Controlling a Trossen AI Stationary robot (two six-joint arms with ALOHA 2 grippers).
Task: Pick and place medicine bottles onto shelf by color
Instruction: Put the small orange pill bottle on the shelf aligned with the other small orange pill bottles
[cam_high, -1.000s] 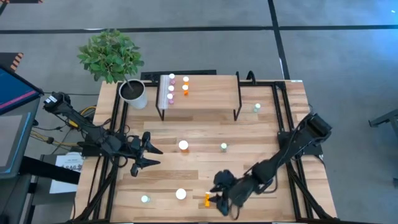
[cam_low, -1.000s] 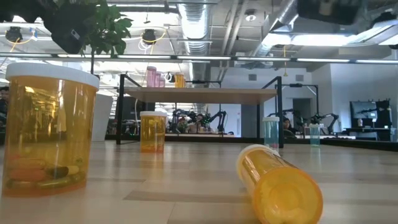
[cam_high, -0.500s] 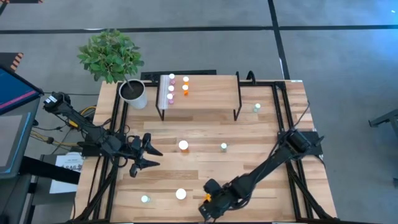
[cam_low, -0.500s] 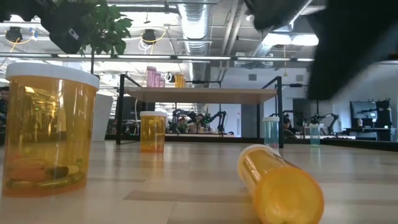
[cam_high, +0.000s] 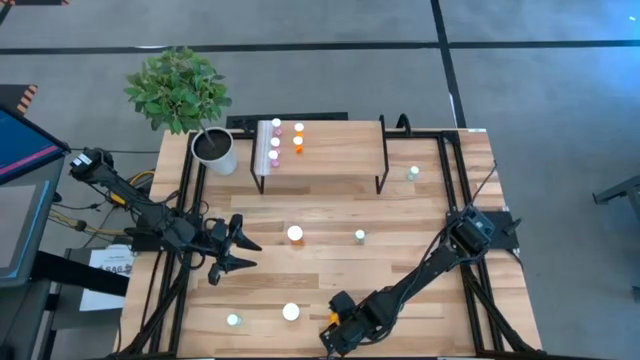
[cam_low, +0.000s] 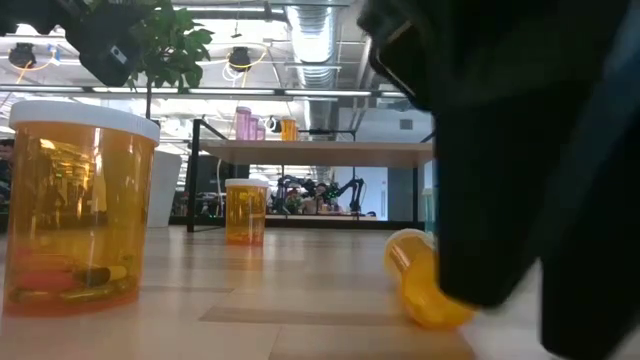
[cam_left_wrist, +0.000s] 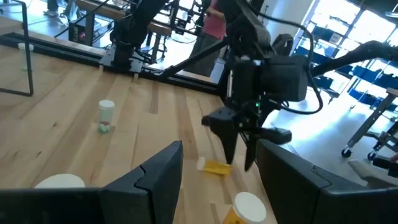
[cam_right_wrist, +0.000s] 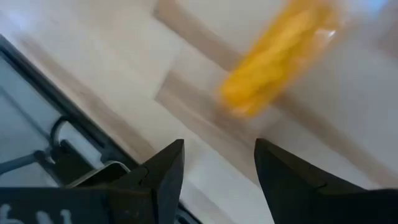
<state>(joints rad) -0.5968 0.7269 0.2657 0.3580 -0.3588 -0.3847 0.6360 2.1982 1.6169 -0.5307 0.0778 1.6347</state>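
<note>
Right gripper (cam_left_wrist: 239, 163): fingers spread, poised just above small orange plastic bottle (cam_left_wrist: 215, 167) lying on its side, 6 o'clock edge of wooden table (cam_high: 420, 215). Left gripper (cam_high: 250, 252): spread, idle at 9 o'clock.

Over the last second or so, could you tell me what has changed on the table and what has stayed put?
The right gripper has swung across and come down at the near edge over the lying orange bottle, fingers open, not yet gripping; in the low view the arm now blocks part of the bottle. The left gripper waits open where it was. The shelf with its bottles and the other bottles on the table are unmoved.
</note>
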